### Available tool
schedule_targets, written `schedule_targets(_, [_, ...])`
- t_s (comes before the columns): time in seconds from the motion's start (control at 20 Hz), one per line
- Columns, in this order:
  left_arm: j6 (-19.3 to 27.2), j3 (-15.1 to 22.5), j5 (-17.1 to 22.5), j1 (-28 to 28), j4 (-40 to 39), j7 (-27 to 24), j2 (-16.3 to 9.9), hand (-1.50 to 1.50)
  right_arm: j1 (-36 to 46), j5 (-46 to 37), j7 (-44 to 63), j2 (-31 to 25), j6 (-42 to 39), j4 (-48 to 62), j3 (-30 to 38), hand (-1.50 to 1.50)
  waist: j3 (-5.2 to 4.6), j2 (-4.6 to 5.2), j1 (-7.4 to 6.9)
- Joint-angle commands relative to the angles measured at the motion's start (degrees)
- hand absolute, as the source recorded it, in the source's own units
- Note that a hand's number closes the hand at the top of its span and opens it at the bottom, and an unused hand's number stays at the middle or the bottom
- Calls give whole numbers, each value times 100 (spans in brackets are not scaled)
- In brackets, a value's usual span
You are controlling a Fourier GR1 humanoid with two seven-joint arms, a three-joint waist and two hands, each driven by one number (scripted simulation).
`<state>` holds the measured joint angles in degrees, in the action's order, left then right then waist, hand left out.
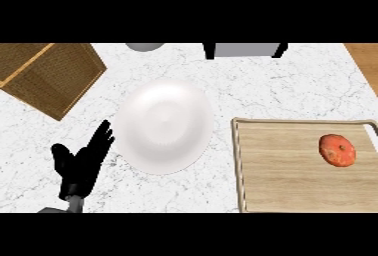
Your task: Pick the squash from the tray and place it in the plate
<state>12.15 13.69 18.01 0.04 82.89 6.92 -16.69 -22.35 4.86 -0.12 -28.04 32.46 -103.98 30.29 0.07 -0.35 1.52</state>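
Observation:
An orange-red squash [337, 150] lies on the wooden tray [284, 170] at the right, near the tray's right side. A white plate [164, 125] sits on the marble counter in the middle, left of the tray. My left hand [80, 165] rests at the lower left beside the plate's left rim, fingers straight and pointing up, holding nothing. My right hand does not show.
A woven wooden basket [50, 75] stands at the upper left. A grey round object [145, 46] and a grey box with dark legs [245, 49] sit at the counter's far edge. A strip of wooden surface [366, 60] shows at the upper right.

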Motion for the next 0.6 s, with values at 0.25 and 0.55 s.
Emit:
schedule_targets(0.25, [-13, 229, -147, -14, -205, 148, 177, 0, -1102, -608, 2378, -1370, -1361, -903, -578, -150, -33, 74, -140])
schedule_targets(0.55, [-112, 6, -47, -199, -199, 364, 108, 0, -396, -1137, 4106, -1850, -1655, -1065, -1184, -150, -15, 70, -256])
